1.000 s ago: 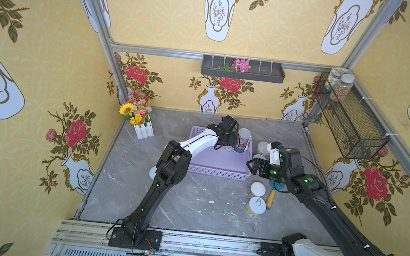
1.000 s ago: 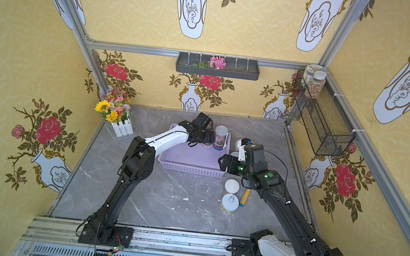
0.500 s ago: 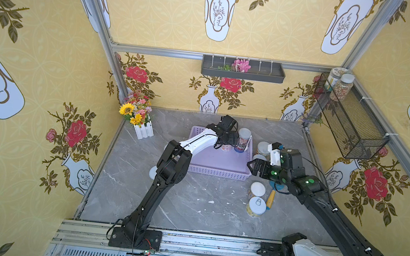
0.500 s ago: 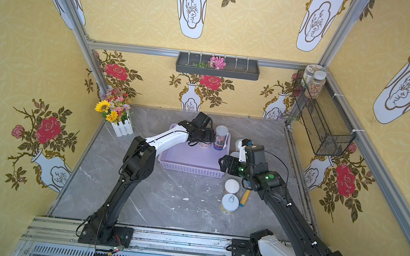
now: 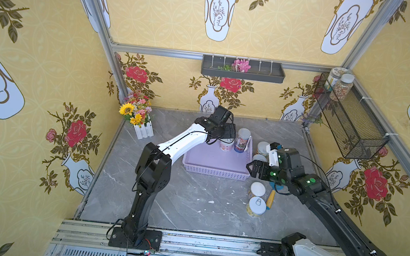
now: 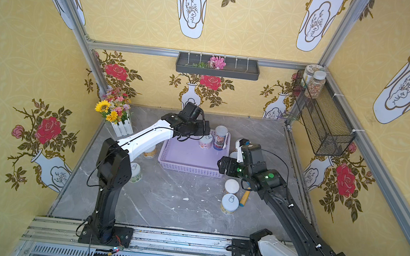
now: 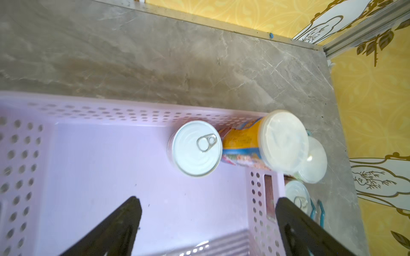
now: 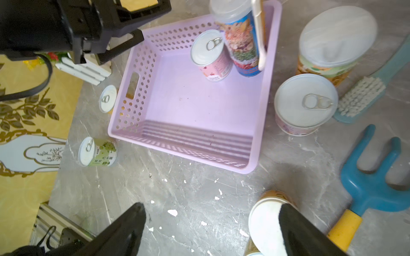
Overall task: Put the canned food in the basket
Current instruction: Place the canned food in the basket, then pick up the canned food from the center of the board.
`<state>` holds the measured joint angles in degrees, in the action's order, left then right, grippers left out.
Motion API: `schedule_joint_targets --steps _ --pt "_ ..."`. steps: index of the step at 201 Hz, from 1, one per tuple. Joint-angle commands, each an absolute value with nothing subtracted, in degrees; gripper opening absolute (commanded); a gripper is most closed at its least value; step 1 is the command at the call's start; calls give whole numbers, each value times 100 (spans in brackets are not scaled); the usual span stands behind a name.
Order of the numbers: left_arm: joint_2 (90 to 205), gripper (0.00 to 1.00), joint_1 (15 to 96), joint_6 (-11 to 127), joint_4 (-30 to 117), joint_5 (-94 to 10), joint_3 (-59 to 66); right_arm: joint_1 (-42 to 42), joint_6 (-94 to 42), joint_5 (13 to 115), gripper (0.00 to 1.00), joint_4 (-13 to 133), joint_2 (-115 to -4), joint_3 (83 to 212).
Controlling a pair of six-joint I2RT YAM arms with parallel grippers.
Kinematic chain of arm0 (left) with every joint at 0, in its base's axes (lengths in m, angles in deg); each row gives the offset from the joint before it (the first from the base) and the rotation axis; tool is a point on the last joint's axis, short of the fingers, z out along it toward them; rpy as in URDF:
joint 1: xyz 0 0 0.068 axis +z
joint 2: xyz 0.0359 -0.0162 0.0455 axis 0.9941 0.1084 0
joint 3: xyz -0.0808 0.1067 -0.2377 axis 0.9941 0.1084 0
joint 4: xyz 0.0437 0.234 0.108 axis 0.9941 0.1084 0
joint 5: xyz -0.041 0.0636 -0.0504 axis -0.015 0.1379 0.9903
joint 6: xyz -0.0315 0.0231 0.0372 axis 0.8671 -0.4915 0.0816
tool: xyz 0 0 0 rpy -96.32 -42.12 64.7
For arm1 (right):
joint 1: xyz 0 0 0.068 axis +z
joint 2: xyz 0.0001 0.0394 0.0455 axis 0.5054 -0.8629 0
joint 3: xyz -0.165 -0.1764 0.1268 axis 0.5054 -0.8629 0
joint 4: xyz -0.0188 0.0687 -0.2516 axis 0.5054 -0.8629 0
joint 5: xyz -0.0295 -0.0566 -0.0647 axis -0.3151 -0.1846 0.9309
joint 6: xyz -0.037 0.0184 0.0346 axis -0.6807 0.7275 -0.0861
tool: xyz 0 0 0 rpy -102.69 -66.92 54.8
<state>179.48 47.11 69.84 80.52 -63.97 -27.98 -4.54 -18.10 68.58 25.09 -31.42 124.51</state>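
Our left gripper [image 7: 207, 199], less open a second ago, now gapes empty near the pink can [image 5: 226, 145] standing in the lilac basket [image 5: 216, 172], just right of centre in a top view, so we lift straight up, clear of the tall can [image 5: 242, 139] alongside.

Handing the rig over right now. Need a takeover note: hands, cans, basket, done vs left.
Left hand: open, empty, above the basket.
Right hand: open, empty, over the table in front of the basket, one finger next to a white-lidded can.
Done: pink can and tall can stand together in the basket's far corner.
Left: six cans on the table. Four on the right arm's side, the white-lidded one included; two on the left arm's side.
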Motion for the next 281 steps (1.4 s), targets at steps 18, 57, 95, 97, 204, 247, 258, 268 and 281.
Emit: schedule_joint_targets --steps 18,57,95,97,204,247,258,268,281 --pt "16317 100 4713 7363 8402 -6914 -998 775 -1729 7576 97 2467 -3684 12751" --pt "14835 100 4713 8048 9270 -7280 324 1879 -1682 7994 97 2538 -4541 13332" --pt "13681 100 4790 8983 9969 -7451 1259 2484 -1405 7810 97 3172 -5176 13587" --pt "13638 100 4796 9030 9992 -7442 1323 2508 -1384 7793 97 3198 -5201 13596" --pt "12728 100 6236 9433 9975 -7060 2971 2943 -1551 7594 97 3398 -5708 13985" --pt "13145 100 6811 8757 9394 -6935 2946 3020 -1005 7757 97 4776 -5630 13567" --pt "13288 100 6917 8646 9262 -6915 2947 3046 -830 7760 97 5214 -5660 13438" --pt "13395 100 7027 8580 9141 -6898 2964 3071 -754 7711 97 5388 -5792 13467" --pt "13519 100 7131 8481 8997 -6825 2970 3154 -773 7728 97 5348 -5996 13649"
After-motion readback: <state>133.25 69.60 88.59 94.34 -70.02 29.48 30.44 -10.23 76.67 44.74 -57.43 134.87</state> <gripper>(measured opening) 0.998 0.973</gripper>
